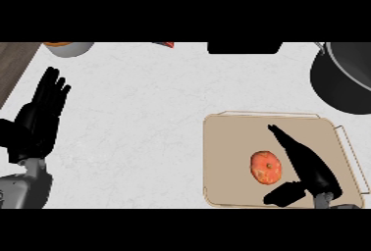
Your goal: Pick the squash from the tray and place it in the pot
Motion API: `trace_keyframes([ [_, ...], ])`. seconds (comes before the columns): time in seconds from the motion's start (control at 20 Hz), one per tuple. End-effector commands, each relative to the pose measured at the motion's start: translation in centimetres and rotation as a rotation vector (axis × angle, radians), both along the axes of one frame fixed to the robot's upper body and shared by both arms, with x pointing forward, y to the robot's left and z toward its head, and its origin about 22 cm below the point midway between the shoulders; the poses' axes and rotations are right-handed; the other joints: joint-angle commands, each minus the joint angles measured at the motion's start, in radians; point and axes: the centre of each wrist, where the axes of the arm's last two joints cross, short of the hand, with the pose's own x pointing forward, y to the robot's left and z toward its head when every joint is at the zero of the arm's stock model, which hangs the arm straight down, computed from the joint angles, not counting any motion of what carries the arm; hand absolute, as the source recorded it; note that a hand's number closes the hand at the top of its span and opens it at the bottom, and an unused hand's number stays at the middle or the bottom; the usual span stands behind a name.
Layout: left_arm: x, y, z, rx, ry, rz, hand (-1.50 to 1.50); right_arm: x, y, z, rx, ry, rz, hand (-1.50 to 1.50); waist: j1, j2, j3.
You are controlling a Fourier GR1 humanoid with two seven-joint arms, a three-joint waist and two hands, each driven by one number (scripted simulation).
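One squash (266, 167) lies mid-tray (232, 137), its slightly longer axis running near to far. The right hand (310, 164) is just beside it, fingers straight, thumb apart. The pot (346, 81) stands beyond the tray's far right corner. The left hand (36, 120) rests open at the surface's (145, 122) left.

- We see a white, faintly marbled counter top (145, 122) filling most of the view.
- At its upper left corner we see a strip of dark wood (13, 66).
- Beside the wood, at the top edge, we see a pale grey round vessel (70, 50) with something orange inside, cut off by the edge.
- Further right we see a small red-orange sliver (166, 44); we cannot tell what it is.
- At top centre we see a black block (244, 47), partly cut off.
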Motion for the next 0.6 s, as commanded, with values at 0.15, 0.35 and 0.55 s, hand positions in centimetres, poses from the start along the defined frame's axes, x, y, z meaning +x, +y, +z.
trace_keyframes([
  [0.15,-1.0,-0.3,-0.3,-0.004,0.004,0.000,0.00,0.2,-1.4,-2.0,0.005,0.018,-0.045,-1.50,0.001,-0.001,0.000],
  [0.35,0.5,-0.4,0.6,0.012,-0.003,0.023,0.00,1.6,-0.7,-4.9,0.000,0.035,0.004,-1.50,0.002,0.000,0.000],
  [0.55,1.1,0.3,0.6,0.007,-0.006,0.011,0.00,-0.4,-0.7,-3.1,-0.088,-0.039,0.125,1.50,-0.002,-0.001,0.000],
])
